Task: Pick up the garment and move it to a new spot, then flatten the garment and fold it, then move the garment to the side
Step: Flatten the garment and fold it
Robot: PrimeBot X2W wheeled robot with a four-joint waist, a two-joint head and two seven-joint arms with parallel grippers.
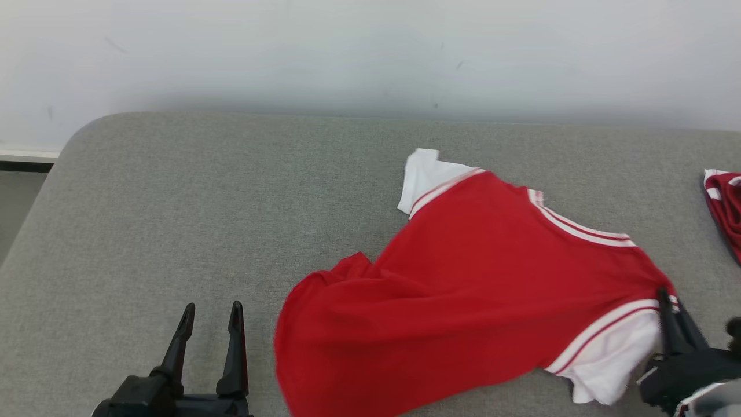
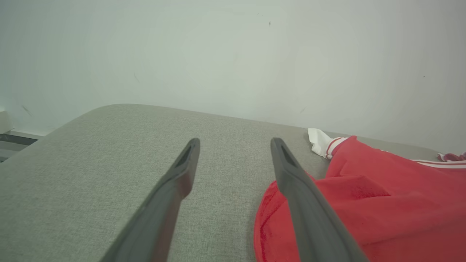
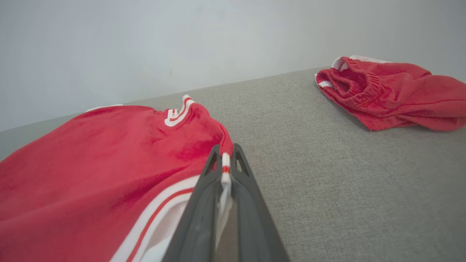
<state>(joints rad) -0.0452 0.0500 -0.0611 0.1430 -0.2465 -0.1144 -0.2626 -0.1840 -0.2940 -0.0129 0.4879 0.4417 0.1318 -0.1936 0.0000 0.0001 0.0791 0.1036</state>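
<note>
The garment (image 1: 474, 289) is a red shirt with white sleeves and red-white stripe trim, spread loosely over the grey padded surface (image 1: 202, 220). My right gripper (image 3: 225, 154) is shut on the shirt's striped sleeve seam, with cloth pinched between its fingers; in the head view the right gripper (image 1: 666, 296) sits at the shirt's lower right corner. My left gripper (image 1: 211, 310) stands open at the lower left, just left of the shirt's hem, holding nothing. The left wrist view has the left gripper (image 2: 235, 143) open over bare fabric, with the garment (image 2: 382, 203) beside its right finger.
A second red garment with white trim (image 3: 389, 94) lies crumpled on the surface to the right, also at the head view's right edge (image 1: 726, 208). A pale wall (image 1: 370, 52) rises behind the surface. The surface's rounded left corner (image 1: 75, 139) drops to the floor.
</note>
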